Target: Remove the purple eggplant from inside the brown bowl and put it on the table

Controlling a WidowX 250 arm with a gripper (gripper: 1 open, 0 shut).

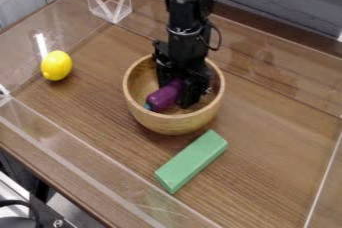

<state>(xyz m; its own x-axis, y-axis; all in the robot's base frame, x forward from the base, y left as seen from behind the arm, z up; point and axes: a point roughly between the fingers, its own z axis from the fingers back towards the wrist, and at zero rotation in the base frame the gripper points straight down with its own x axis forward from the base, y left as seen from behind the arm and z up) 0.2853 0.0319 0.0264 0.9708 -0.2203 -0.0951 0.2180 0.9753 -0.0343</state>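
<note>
ngl the black end effector (175, 85) looks pinched round the glossy purple plastic eggplant (163, 97), but an off-centre grip could drop it.

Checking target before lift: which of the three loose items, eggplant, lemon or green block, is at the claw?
The purple eggplant: it alone lies inside the brown bowl, under the claw. Lemon and block sit outside.
</note>
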